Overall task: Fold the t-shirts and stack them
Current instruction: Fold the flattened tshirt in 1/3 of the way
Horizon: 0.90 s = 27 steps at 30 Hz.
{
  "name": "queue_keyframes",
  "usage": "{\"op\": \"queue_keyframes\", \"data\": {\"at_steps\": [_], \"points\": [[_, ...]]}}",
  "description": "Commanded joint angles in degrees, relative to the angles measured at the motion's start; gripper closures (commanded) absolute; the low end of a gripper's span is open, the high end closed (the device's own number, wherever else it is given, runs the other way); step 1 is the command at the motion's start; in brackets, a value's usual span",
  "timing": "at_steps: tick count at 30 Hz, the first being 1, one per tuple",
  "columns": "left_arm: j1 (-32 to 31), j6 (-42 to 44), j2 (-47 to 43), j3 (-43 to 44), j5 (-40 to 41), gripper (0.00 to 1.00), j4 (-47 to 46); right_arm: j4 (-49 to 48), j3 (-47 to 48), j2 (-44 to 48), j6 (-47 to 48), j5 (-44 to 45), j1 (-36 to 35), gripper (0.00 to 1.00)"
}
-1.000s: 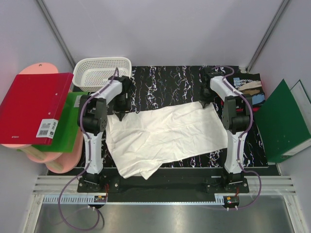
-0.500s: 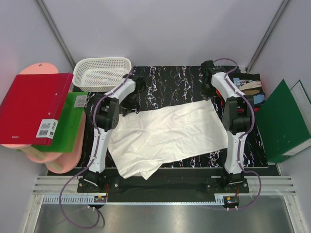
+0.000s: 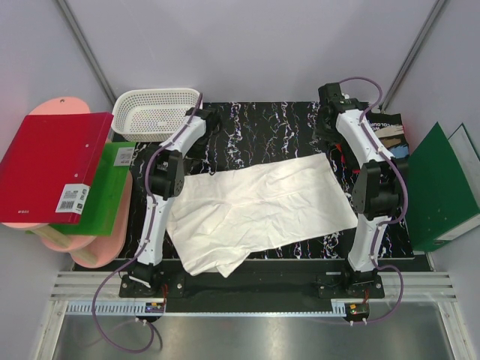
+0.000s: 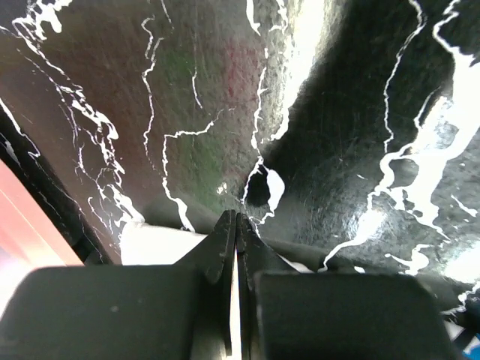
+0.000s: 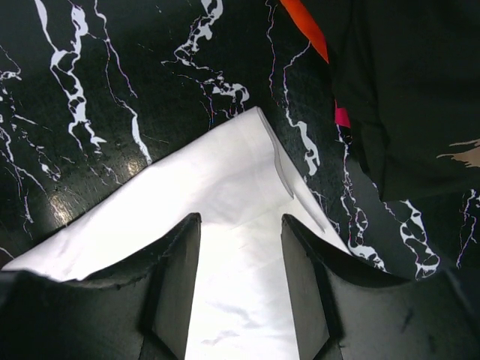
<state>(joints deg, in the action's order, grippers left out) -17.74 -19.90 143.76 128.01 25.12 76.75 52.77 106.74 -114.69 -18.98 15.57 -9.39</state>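
Note:
A white t-shirt lies spread on the black marbled table. My left gripper sits at the shirt's far left corner. In the left wrist view its fingertips are pressed together on a thin edge of white cloth. My right gripper hovers over the far right corner, open, with the white t-shirt lying flat below its two fingers and untouched. A black t-shirt with tan print lies at the far right, also seen as the black t-shirt in the right wrist view, with an orange cloth edge beside it.
A white lattice basket stands at the far left. A red binder and a green binder lie on pink boards off the left side. Another green binder leans at the right.
My right gripper has opened, let go of the shirt's far right corner and drawn back. My left arm has carried its corner a little farther back, flattening the shirt.

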Motion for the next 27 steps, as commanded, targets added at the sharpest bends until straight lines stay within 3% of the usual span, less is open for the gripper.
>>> {"op": "queue_keyframes", "data": {"at_steps": [1, 7, 16, 20, 27], "points": [[-0.1, -0.4, -6.9, 0.0, -0.6, 1.0, -0.3, -1.2, -1.9, 2.9, -0.4, 0.2, -0.4, 0.46], [-0.9, 0.2, -22.4, -12.0, 0.7, 1.0, -2.1, -1.9, -3.6, 3.0, -0.4, -1.0, -0.4, 0.46], [-2.6, 1.9, -29.2, -37.8, -0.9, 1.0, -4.9, -2.2, -4.3, 1.8, -0.9, -3.1, -0.4, 0.46], [-3.5, 2.6, -28.0, -40.8, -2.2, 1.0, -6.2, -2.2, -4.2, 1.8, -0.5, -3.1, -0.5, 0.46], [-5.5, 6.5, -19.3, -36.4, -2.8, 1.0, -3.4, -2.2, -3.7, 1.8, -0.8, -2.7, -0.5, 0.46]]}}
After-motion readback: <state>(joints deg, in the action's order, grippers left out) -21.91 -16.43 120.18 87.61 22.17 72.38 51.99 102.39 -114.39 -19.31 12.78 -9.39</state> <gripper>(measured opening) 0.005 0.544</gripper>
